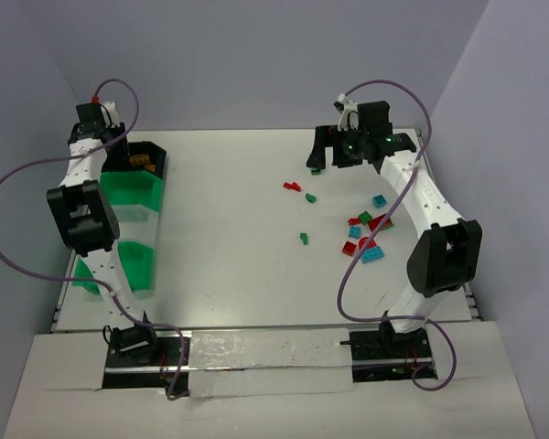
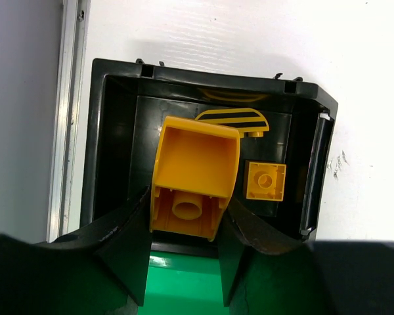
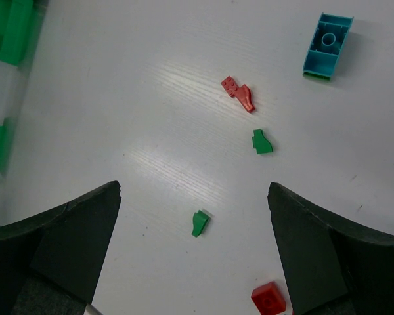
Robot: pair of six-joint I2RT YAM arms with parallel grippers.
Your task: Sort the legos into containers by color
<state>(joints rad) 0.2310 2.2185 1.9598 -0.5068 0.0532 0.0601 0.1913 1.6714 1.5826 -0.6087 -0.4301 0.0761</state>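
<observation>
The left gripper (image 2: 186, 213), closed partway, clamps a yellow-orange brick (image 2: 194, 167) above the black bin (image 2: 108, 131) at the table's far left edge. Two more lie inside: a square yellow brick (image 2: 265, 180) and a striped yellow piece (image 2: 235, 119). Green bins (image 1: 137, 192) run nearward along that edge, their count hidden by the arm. A broad stretch of white table (image 1: 229, 238) separates them from the loose legos (image 1: 361, 240) at right. The right gripper (image 3: 194, 190) hangs wide open, holding nothing, over two green bricks (image 3: 262, 142), two red pieces (image 3: 238, 94) and one teal brick (image 3: 327, 46).

left arm (image 1: 113, 267), right arm (image 1: 423, 197): white links, black joints | cables (image 1: 339, 291): purple | end effector fingers (image 3: 59, 243): black
</observation>
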